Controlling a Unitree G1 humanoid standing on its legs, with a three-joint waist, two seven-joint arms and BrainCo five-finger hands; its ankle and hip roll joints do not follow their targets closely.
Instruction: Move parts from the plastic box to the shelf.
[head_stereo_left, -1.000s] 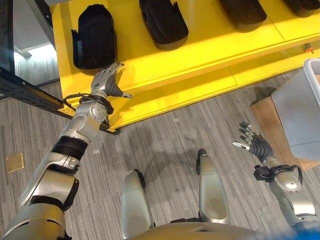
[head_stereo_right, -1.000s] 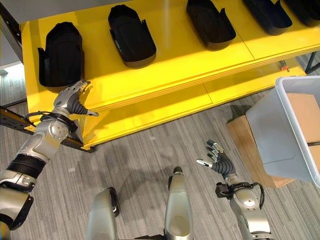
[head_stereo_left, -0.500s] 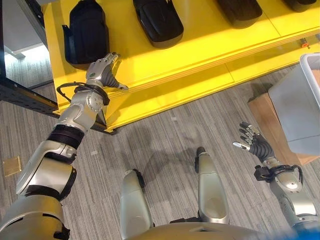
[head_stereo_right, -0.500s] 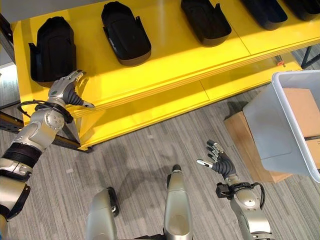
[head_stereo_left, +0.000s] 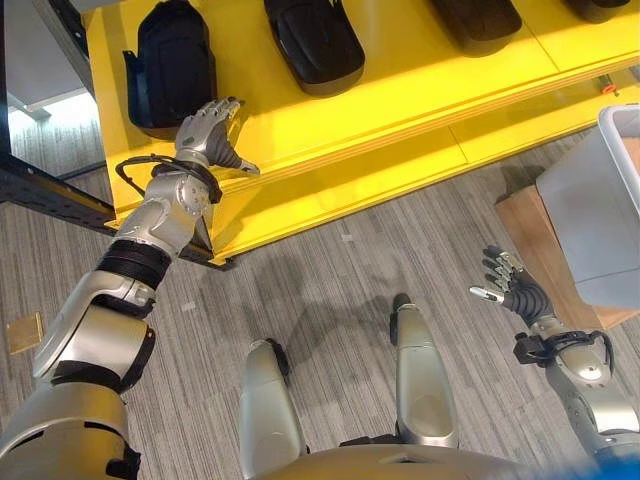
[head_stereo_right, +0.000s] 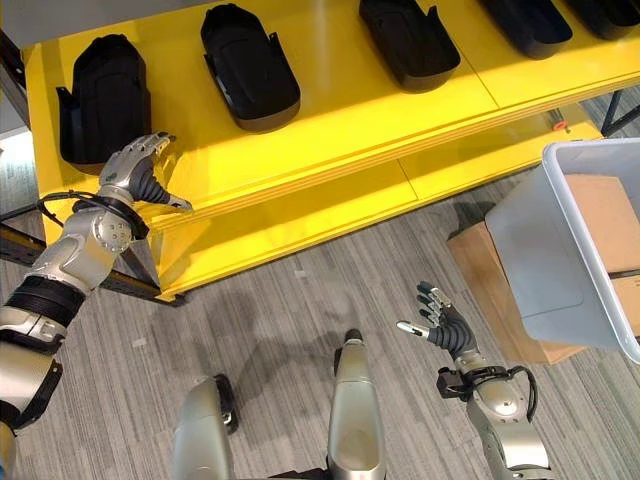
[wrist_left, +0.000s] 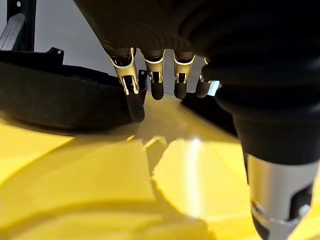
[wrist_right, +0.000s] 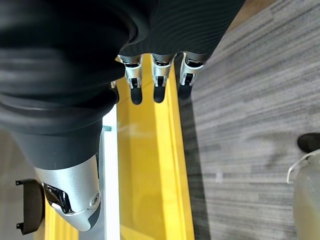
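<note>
The left hand (head_stereo_right: 135, 170) hovers over the front edge of the yellow shelf (head_stereo_right: 330, 110), its fingers (wrist_left: 132, 95) loosely extended and holding nothing, the dark tips just short of the leftmost black part (head_stereo_right: 103, 98) lying on the shelf board. In the left wrist view the fingertips hang a little above the yellow surface, with the part's dark rim beside them; whether they touch it cannot be told. Compared with half a second ago, the hand sits slightly further right along the shelf edge and a touch nearer the part's front end, the fingers in much the same relaxed spread.

The right hand (head_stereo_right: 440, 327) is held low over the grey carpet (head_stereo_right: 300, 300), well apart from the shelf, palm turned down, fingers and thumb spread and empty. It has dropped a shade lower and to the right since the earlier frames, otherwise unchanged.

Four more black parts lie in a row on the top board to the right of the first: a second part (head_stereo_right: 250, 65), a third part (head_stereo_right: 408, 42), and two further ones cut off at the upper edge. The grey plastic box (head_stereo_right: 575, 250) stands at the right, tilted on a brown cardboard carton (head_stereo_right: 480, 270) on the floor, near the shelf's lower board (head_stereo_right: 300, 215). The box's contents cannot be made out. The whole scene sits almost where it did half a second earlier.
</note>
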